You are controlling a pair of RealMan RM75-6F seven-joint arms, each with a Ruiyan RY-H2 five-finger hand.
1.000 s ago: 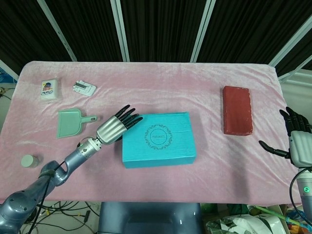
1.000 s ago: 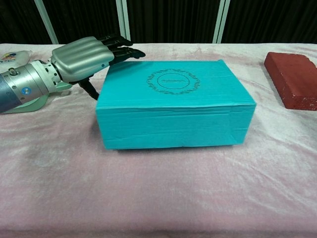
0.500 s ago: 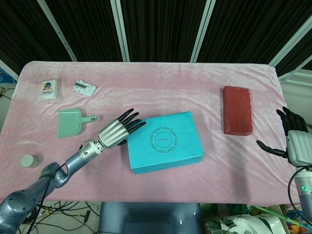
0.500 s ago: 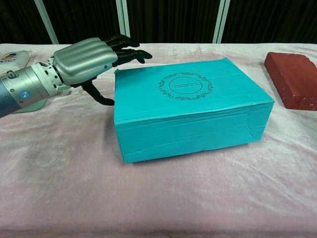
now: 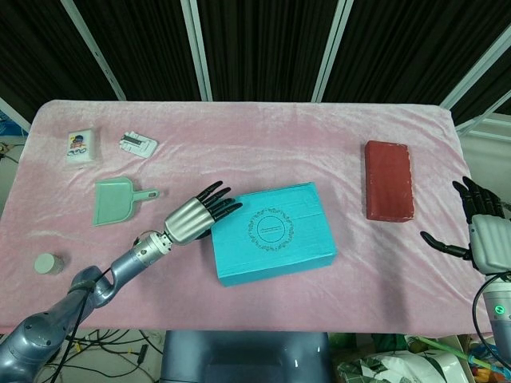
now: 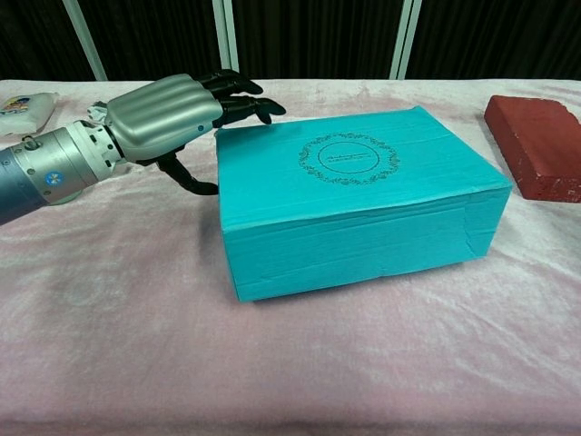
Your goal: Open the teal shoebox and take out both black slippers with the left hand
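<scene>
One teal shoebox (image 5: 273, 233) sits lid-closed at the centre of the pink-covered table (image 5: 239, 136), and since a second ago it has been turned: it lay square to the table edge then, and now its right end is swung toward the upper part of the head view and the whole box has slid a little rightward. The left robot hand (image 5: 196, 215) has followed it in, moving right and slightly down the frame. Its dark fingers (image 6: 238, 98) are spread and extended, the tips at the box's upper-left corner, the thumb hooked down beside the box's left wall; it grips nothing. The right robot hand (image 5: 481, 229) waits at the far right edge of the frame, fingers apart and empty, a touch lower than before.

Elsewhere I count one red brick (image 5: 389, 179) at right, one green dustpan (image 5: 116, 199), one small white card (image 5: 81, 147), one white packet (image 5: 138, 144) and one small round jar (image 5: 48, 263) at left.
</scene>
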